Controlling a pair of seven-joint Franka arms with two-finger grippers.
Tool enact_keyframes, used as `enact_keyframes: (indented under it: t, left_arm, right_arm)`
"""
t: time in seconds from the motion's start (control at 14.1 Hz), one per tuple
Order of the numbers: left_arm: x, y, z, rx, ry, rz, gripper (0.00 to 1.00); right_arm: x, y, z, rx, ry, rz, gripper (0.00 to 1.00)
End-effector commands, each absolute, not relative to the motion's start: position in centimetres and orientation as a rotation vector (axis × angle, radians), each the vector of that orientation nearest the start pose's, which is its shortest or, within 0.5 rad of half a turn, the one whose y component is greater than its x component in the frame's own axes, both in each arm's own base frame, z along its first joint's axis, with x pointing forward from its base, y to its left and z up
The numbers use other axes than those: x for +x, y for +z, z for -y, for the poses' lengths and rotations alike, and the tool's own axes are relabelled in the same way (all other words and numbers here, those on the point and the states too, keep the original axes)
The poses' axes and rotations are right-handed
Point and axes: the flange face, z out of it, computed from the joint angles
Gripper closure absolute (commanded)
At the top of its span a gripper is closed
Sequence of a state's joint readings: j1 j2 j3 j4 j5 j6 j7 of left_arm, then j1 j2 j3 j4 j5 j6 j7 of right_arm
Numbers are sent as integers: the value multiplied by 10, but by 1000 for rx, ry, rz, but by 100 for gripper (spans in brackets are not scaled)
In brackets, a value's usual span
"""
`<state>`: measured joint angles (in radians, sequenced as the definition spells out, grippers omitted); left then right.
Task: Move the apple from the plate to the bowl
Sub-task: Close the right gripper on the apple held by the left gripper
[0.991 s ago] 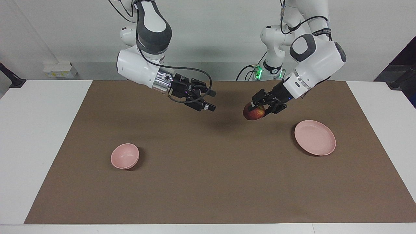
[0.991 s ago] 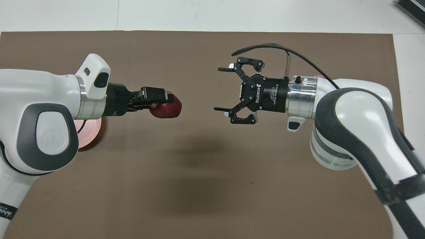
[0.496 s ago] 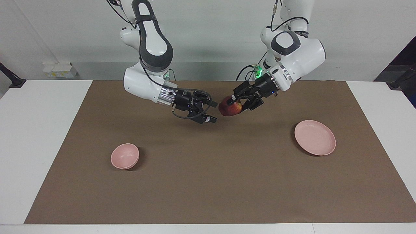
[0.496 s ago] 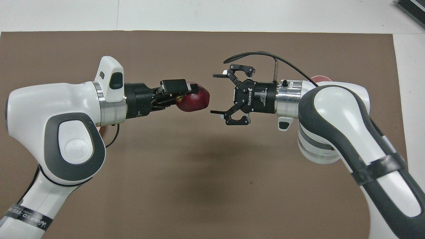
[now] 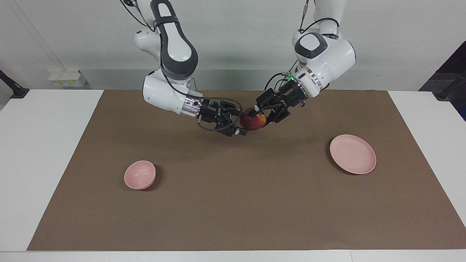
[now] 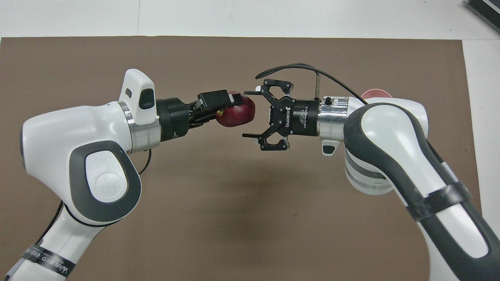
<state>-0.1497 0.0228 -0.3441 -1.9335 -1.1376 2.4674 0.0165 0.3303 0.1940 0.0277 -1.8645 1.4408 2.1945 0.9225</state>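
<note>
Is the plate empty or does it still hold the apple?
Empty. The plate lies bare on the mat; the apple is up in the air, gripped in the left gripper.

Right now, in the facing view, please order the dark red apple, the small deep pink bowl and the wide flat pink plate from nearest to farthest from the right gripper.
1. The dark red apple, held in the air by the left gripper, right at the open right gripper.
2. The small deep pink bowl, toward the right arm's end of the table.
3. The wide flat pink plate, toward the left arm's end.
</note>
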Motion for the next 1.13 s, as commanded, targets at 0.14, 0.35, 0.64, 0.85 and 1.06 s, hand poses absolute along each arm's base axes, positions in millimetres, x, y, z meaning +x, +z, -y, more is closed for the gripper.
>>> enact_keyframes:
  t: [0.14,0.35,0.64,0.85,1.06]
  left_arm:
    - [513,530,293,2125,264,-243,100]
    - [509,527,300,2132,248,-225,100]
    - [506,524,303,2138,237,-218,100]
    - [506,524,303,2137,233,-221,93]
    - [506,525,303,2138,231,-223,63]
  right_arm:
    - [581,460,-260,-1511,732,-1264,0]
    - [579,467,-261,-1510,753,-1251,0]
    - [581,474,-255,-1510,768,-1227,99]
    - [582,480,-255,-1532,749,-1213,100]
    - [582,481,-255,-1532,745,-1211,100]
